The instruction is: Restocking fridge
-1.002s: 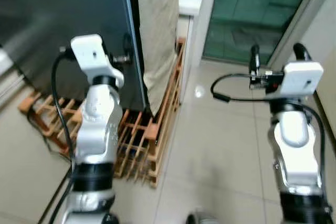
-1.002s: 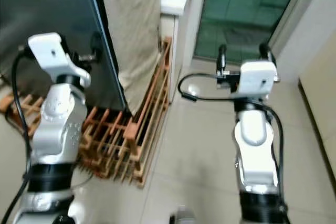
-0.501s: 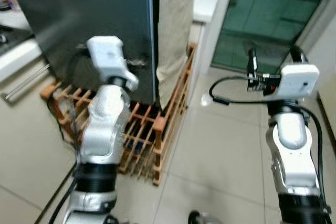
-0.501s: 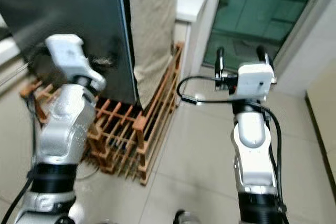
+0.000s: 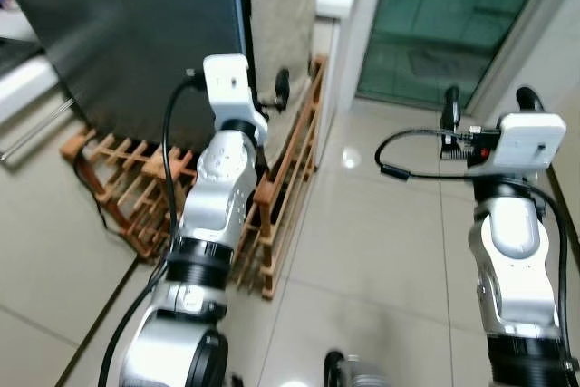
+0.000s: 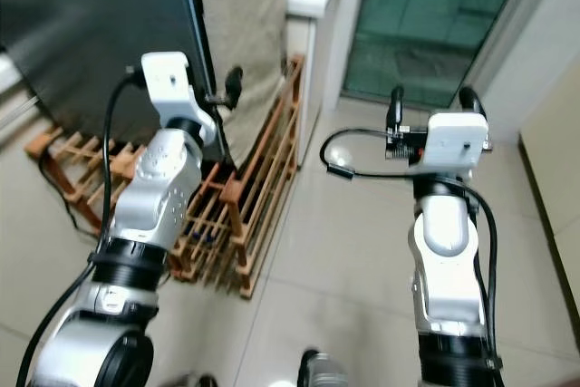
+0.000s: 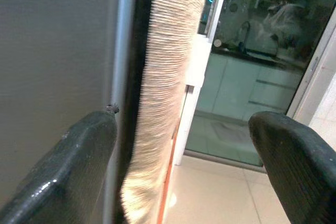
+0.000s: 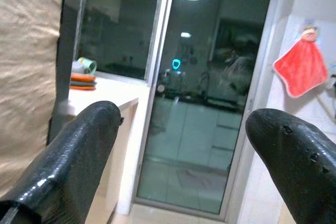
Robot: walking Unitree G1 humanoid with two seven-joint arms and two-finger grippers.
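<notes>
Wooden rack (image 5: 272, 197) on floor beside fridge (image 5: 127, 43); beige cloth (image 5: 281, 15) hangs along its side. Pale glossy floor tiles (image 5: 362, 242); glass door (image 5: 453, 24) ahead. Fridge dark, door closed, at left. Left gripper (image 7: 184, 156) fingers spread at fridge edge. Right gripper (image 8: 178, 156) fingers spread, raised, empty.

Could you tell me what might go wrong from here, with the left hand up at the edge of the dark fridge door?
1. The open left hand is level with the fridge door edge; one finger might snag the beige cloth hanging beside it rather than catch the door.
2. The wooden rack stands right under that arm, so a step forward could bump it.
3. The right hand, also open, holds nothing to restock.
</notes>
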